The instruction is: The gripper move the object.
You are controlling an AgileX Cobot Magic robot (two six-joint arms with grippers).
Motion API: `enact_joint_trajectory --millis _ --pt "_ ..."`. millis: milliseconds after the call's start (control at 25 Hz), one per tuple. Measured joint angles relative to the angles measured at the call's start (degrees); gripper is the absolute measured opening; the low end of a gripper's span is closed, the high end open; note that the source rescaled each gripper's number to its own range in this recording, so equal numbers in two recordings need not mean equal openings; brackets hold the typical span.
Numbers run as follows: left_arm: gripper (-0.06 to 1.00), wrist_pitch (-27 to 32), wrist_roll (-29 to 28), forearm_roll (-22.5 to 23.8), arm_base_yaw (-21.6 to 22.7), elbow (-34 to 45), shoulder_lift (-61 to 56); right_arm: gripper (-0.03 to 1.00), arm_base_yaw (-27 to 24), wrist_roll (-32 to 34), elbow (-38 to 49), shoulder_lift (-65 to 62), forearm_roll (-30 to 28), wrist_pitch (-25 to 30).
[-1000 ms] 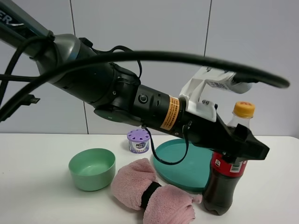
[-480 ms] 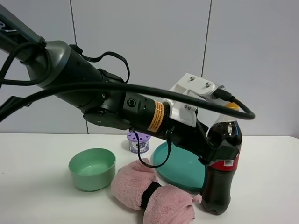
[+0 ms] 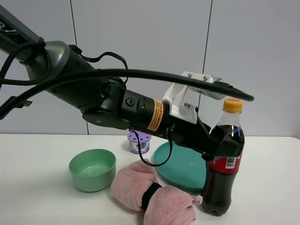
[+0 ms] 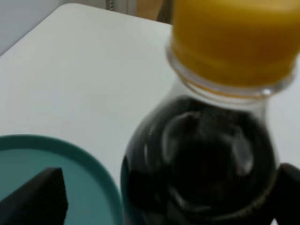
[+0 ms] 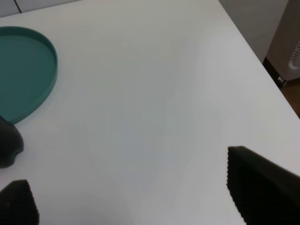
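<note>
The cola bottle (image 3: 224, 176), with a red label and an orange-yellow cap, stands upright on the white table at the front right, beside the teal plate (image 3: 180, 166). My left gripper (image 3: 225, 146) reaches across from the left and sits at the bottle's shoulder. In the left wrist view the bottle (image 4: 201, 154) fills the space between the gripper (image 4: 161, 194) jaws. One fingertip (image 4: 35, 199) stands apart from the bottle and the other is at its side. My right gripper (image 5: 140, 197) is open and empty over bare table.
A green bowl (image 3: 92, 169) stands at the front left and a pink rolled towel (image 3: 152, 192) at the front middle. A small purple-lidded tub (image 3: 139, 141) is behind them. The table's right edge (image 5: 262, 61) shows in the right wrist view.
My left gripper has drawn back. The bottle leaned to the right before and now stands upright, with its cap in view again.
</note>
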Motion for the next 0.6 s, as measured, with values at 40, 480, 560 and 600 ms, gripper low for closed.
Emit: enact_joint_trajectory --millis 40,480,560,600 --pt "0.65 -0.7 -0.4 0.3 0.0 0.1 0.0 1.0 0.0 0.0 0.0 0.0 0.0 0.0" --pt "0.65 -3.3 4.9 -0.6 1.3 10.9 -4.8 1.0 0.0 0.0 0.0 0.0 0.0 0.0" --pt "0.65 -2.8 6.9 -2.1 2.5 12.7 -6.2 1.0 0.0 0.0 0.0 0.0 0.0 0.0" --pt "0.65 -2.6 7.6 -3.0 3.2 13.6 -7.0 1.0 0.0 0.0 0.0 0.0 0.0 0.0"
